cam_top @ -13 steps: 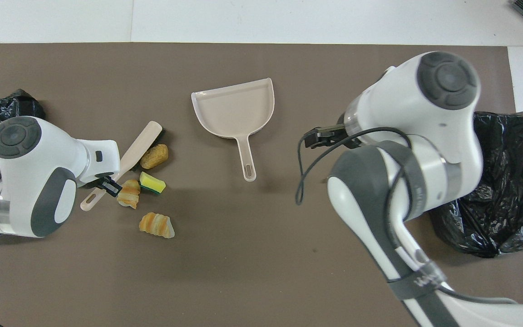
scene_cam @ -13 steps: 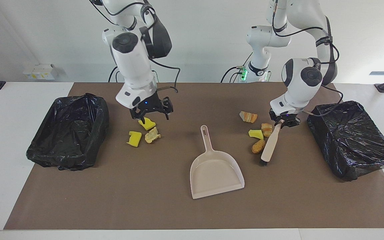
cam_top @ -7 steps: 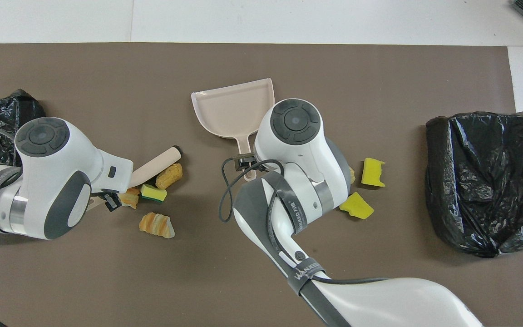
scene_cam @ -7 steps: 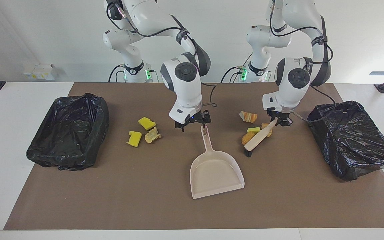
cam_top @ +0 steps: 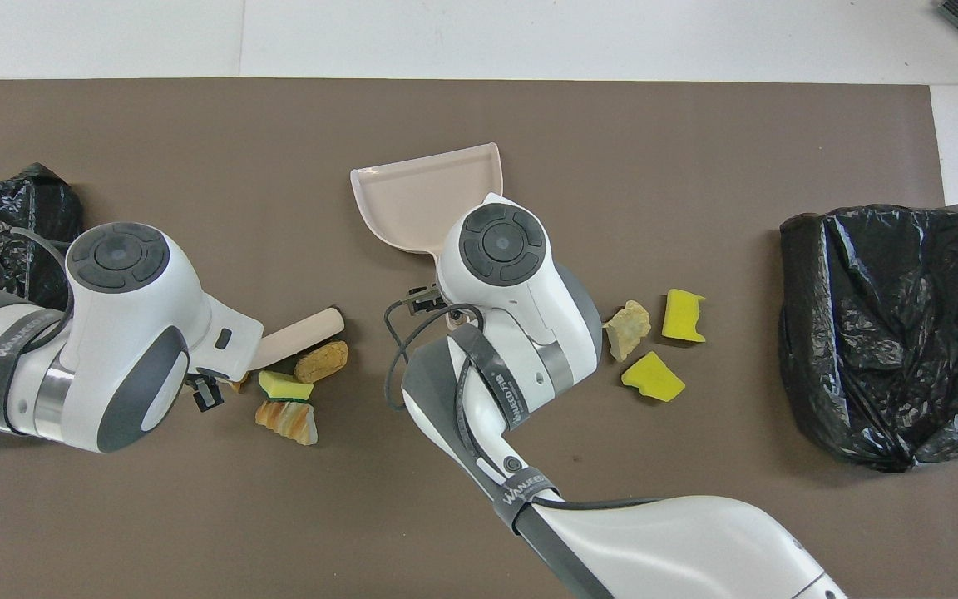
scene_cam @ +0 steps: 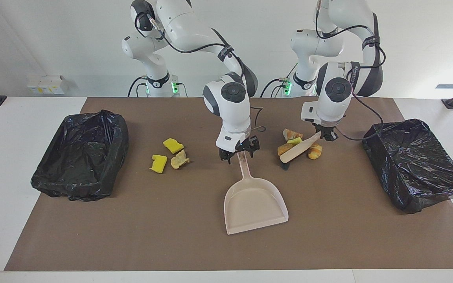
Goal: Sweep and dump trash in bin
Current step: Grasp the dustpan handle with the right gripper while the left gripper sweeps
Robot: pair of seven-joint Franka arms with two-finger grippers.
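Observation:
My right gripper is low over the beige dustpan, its open fingers on either side of the handle's end. My left gripper is shut on the handle of a beige brush that lies slanted against a cluster of trash: bread-like lumps and a yellow sponge. More trash lies toward the right arm's end of the table: two yellow sponges and a tan lump. From overhead, the brush touches a brown lump.
A bin lined with a black bag stands at the right arm's end of the brown mat, and another at the left arm's end. The dustpan's mouth faces away from the robots.
My right gripper moved from above the yellow sponges to the dustpan's handle and came down. My left gripper swung the brush, pushing its scraps closer together, toward the dustpan and the robots.

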